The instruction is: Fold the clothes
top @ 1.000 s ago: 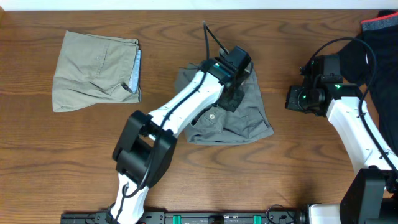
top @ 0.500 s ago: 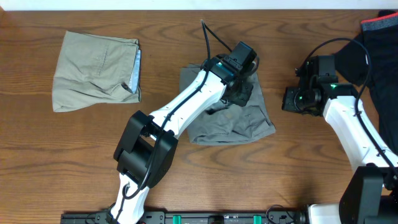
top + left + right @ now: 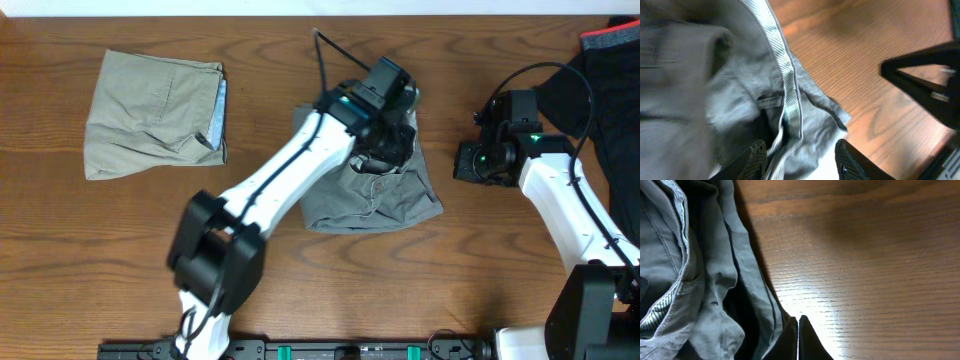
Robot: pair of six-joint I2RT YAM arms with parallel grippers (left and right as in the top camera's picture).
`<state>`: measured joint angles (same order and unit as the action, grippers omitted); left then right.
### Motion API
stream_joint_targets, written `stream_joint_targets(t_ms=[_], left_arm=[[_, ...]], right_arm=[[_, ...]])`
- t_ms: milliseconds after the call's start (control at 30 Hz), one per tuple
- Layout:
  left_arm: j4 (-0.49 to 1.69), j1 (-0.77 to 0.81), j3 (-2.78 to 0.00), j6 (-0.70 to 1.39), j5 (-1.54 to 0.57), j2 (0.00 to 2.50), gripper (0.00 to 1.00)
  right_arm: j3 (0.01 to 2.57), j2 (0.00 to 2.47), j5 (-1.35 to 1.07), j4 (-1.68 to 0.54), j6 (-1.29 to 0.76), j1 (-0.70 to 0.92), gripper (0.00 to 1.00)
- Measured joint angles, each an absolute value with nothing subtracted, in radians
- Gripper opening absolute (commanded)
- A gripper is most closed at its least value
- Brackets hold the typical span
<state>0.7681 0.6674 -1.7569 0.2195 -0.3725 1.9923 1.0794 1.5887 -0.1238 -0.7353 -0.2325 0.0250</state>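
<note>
Left wrist: grey shorts [image 3: 740,110], soft, limp cotton, I'd take at the striped waistband [image 3: 790,95]; left hand [image 3: 802,156] spread apart over it, right hand [image 3: 798,340] clenched empty

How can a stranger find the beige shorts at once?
On the wooden table, look to the left end. The beige shorts lie there, folded into a rough square. Unlike the grey shorts in the middle and the black garment at the right edge, they are pale tan and lie alone.
</note>
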Motion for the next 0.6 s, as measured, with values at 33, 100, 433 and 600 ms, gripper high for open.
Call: stream_joint_targets(t_ms=[33,100,433,600], left_arm=[[0.799,0.659,-1.757,0.213,-0.350,1.958,0.49],[0.859,0.638,-1.761,0.208,-0.294,1.895,0.44],[1.008,0.524,-1.739,0.163,-0.164,1.871,0.30],[1.016,0.488,-1.708,0.158,-0.153,1.921,0.32]], right_arm=[[1.079,1.589,-0.132,-0.731,-0.226,0.025,0.05],[1.079,1.589,-0.165,-0.714,-0.200,0.028,0.04],[1.079,1.608,-0.411,-0.562,-0.004,0.150,0.03],[1.079,1.692,-0.481,-0.550,0.103,0.227,0.17]])
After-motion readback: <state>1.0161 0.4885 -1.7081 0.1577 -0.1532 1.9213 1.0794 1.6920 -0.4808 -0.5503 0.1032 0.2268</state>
